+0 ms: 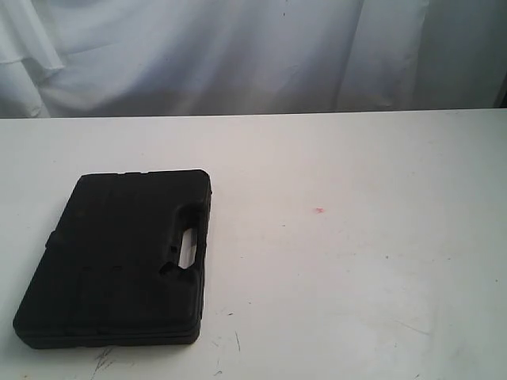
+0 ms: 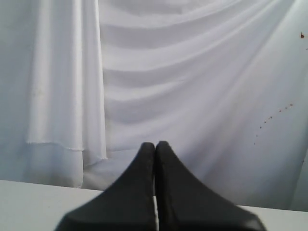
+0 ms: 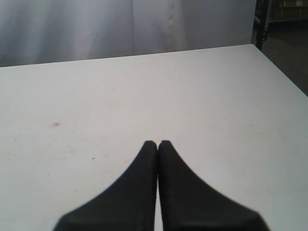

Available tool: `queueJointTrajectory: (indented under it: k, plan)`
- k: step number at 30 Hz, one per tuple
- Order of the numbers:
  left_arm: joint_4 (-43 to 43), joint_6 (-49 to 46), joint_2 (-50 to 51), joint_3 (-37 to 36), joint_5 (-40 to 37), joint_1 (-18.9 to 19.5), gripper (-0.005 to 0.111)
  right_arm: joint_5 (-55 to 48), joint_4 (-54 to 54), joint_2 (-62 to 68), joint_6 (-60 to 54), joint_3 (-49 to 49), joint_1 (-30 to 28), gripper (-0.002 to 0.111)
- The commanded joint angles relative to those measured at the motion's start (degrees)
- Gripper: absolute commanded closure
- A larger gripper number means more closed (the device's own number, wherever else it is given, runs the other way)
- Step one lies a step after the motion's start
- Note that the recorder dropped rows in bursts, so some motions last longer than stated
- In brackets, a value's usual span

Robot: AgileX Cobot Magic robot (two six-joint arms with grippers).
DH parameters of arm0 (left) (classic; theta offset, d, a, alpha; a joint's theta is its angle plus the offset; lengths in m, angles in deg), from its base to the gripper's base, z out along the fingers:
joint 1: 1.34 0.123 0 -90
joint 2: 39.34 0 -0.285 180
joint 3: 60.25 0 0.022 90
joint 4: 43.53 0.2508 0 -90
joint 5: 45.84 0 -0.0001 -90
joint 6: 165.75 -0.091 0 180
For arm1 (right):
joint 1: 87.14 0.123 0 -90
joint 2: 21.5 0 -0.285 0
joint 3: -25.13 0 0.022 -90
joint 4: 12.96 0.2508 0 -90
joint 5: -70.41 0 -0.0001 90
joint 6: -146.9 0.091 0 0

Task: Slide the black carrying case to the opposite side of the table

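Observation:
The black carrying case [image 1: 119,257] lies flat on the left part of the white table [image 1: 356,261], its handle cut-out [image 1: 188,241] facing the middle. Neither arm shows in the exterior view. In the left wrist view my left gripper [image 2: 155,144] is shut with nothing in it, pointing at the white curtain over a strip of table [image 2: 29,197]. The right wrist view has my right gripper [image 3: 158,143] shut and empty above the bare table [image 3: 202,96]. The case is in neither wrist view.
A white curtain [image 1: 238,55] hangs behind the table's far edge. A small reddish spot [image 1: 319,210] marks the tabletop, also the reddish spot [image 3: 57,124] in the right wrist view. The table's right edge [image 3: 281,72] borders a dark floor.

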Motion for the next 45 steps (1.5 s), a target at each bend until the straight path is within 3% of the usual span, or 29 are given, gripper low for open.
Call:
queueJointTrajectory:
  k: [1, 7, 12, 23, 30, 34, 40, 45]
  plan:
    - [-0.46, 1.04, 12.42, 13.22, -7.48, 0.19, 0.107, 0.09, -0.58, -0.27, -0.02, 0.20, 0.11, 0.108]
    - [-0.46, 2.00, 32.10, 30.29, -27.98, 0.19, 0.107, 0.09, -0.58, -0.27, -0.02, 0.20, 0.11, 0.108]
    - [-0.69, 1.87, 44.19, 36.52, -37.41, 0.19, 0.107, 0.09, -0.58, -0.27, -0.02, 0.20, 0.11, 0.108]
    - [-8.10, -0.80, 55.20, 37.82, -39.72, 0.19, 0.107, 0.09, -0.58, -0.27, -0.02, 0.20, 0.11, 0.108]
    - [-17.16, -7.45, 66.29, 45.79, -45.59, -0.27, 0.107, 0.09, -0.58, -0.27, -0.02, 0.20, 0.11, 0.108]
    - [-15.61, -5.75, 72.99, 51.38, -49.04, -4.41, 0.107, 0.09, -0.58, -0.27, -0.02, 0.20, 0.11, 0.108]
    - [-4.47, 7.19, 81.77, 57.34, -49.19, -15.05, 0.107, 0.09, -0.58, -0.27, -0.02, 0.20, 0.11, 0.108]
    - [-0.82, 14.20, 88.46, 61.36, -49.19, -21.90, 0.107, 0.09, -0.58, -0.27, -0.02, 0.20, 0.11, 0.108]
